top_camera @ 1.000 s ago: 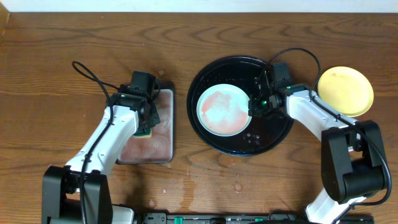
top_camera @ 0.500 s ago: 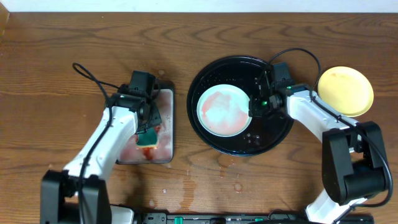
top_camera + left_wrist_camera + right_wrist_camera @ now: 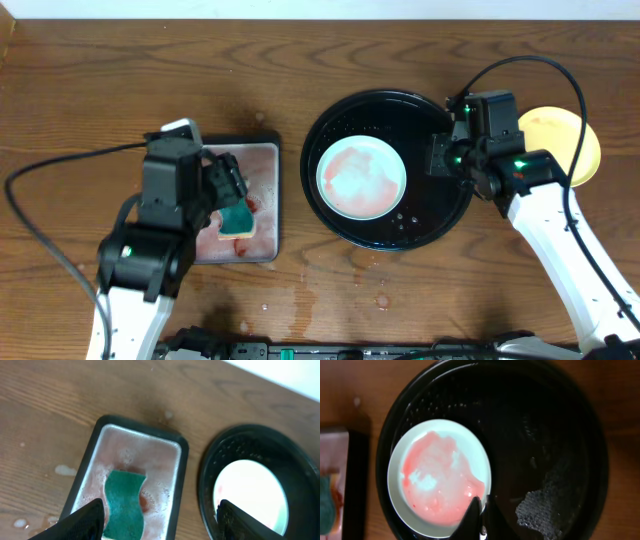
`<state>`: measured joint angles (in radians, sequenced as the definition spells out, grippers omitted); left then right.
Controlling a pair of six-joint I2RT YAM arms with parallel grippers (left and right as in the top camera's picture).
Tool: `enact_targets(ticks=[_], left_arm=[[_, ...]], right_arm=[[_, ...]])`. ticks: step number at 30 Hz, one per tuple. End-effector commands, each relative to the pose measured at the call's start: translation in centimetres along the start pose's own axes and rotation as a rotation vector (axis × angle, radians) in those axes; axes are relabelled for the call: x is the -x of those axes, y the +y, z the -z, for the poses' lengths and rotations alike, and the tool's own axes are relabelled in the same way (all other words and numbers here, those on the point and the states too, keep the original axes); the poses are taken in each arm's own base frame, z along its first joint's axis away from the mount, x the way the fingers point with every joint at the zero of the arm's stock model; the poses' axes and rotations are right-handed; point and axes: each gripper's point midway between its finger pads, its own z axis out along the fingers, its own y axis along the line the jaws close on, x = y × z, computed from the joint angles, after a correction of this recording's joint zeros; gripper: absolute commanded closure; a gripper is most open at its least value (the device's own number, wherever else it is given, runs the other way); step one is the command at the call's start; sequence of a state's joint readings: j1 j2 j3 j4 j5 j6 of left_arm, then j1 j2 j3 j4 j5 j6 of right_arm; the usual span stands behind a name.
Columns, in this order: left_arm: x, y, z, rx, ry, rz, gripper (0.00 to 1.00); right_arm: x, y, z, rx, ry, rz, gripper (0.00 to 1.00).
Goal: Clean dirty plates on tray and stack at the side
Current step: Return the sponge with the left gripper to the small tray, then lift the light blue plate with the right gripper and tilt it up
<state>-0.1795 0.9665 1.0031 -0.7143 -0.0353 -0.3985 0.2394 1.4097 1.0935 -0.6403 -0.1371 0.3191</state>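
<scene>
Our arms lifted; left gripper [image 3: 159,510] now wide open, empty, sponge [image 3: 124,502] dropped in small tray [image 3: 183,460]; right gripper [image 3: 481,507] nearly shut, empty, over smeared plate [image 3: 440,477] in black tray [image 3: 560,435]. Wet rim could slip.

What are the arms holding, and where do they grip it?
Nothing. The left tool stands open over the sponge; the right tool is shut, empty, near the plate.
</scene>
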Motion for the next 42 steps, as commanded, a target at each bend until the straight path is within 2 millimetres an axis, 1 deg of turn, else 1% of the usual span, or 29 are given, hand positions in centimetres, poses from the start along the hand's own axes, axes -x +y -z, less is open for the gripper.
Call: enact_targets(ticks=[1, 6, 11, 13, 16, 22, 23, 24, 27, 28, 29, 33, 36, 39, 40, 42], left_arm=[[1.0, -0.3, 1.7, -0.025, -0.050, -0.017, 0.27], [0.6, -0.1, 1.6, -0.016, -0.032, -0.019, 0.26], [0.5, 0.0, 1.5, -0.013, -0.025, -0.020, 0.26], [0.5, -0.1, 1.5, -0.013, -0.025, -0.020, 0.26], [0.5, 0.0, 1.5, -0.012, -0.025, -0.024, 0.26], [0.5, 0.0, 1.5, -0.012, -0.024, -0.024, 0.26], [0.5, 0.0, 1.5, -0.012, -0.024, -0.024, 0.26], [0.4, 0.0, 1.5, -0.012, -0.023, -0.024, 0.26], [0.4, 0.0, 1.4, -0.011, -0.022, -0.024, 0.26], [0.4, 0.0, 1.4, -0.011, -0.021, -0.025, 0.26], [0.4, 0.0, 1.4, -0.010, -0.021, -0.025, 0.26], [0.4, 0.0, 1.4, -0.011, -0.020, -0.024, 0.26], [0.4, 0.0, 1.4, -0.010, -0.020, -0.025, 0.26], [0.4, 0.0, 1.4, -0.010, -0.020, -0.028, 0.26], [0.4, 0.0, 1.4, -0.010, -0.019, -0.029, 0.26], [0.3, 0.0, 1.4, -0.009, -0.018, -0.029, 0.26]], right_arm=[[-0.3, -1.2, -0.6, -0.056, 0.025, -0.001, 0.64], [-2.1, -1.0, -4.6, -0.016, 0.138, -0.017, 0.59], [-4.0, -1.3, -8.7, 0.007, 0.232, -0.034, 0.59], [-5.0, -1.0, -10.7, 0.040, 0.275, -0.041, 0.57], [-5.8, -1.0, -12.0, 0.052, 0.301, -0.048, 0.59], [-7.3, -0.7, -13.9, 0.052, 0.340, -0.040, 0.62], [-7.4, -0.7, -14.1, 0.051, 0.345, -0.041, 0.65], [-7.7, -0.6, -14.4, 0.051, 0.351, -0.040, 0.69], [-8.0, -0.6, -14.7, 0.056, 0.361, -0.042, 0.78], [-8.0, -0.6, -14.7, 0.060, 0.362, -0.042, 0.87], [-8.1, -0.6, -14.8, 0.059, 0.366, -0.043, 0.99], [-8.0, -0.6, -14.7, 0.061, 0.366, -0.044, 0.99], [-7.5, -0.5, -14.3, 0.059, 0.364, -0.047, 0.99], [-5.6, -0.6, -13.1, 0.036, 0.339, -0.048, 0.99], [-4.0, -0.8, -11.8, -0.003, 0.310, -0.042, 0.99], [-1.9, -1.2, -10.1, -0.068, 0.267, -0.028, 0.99]])
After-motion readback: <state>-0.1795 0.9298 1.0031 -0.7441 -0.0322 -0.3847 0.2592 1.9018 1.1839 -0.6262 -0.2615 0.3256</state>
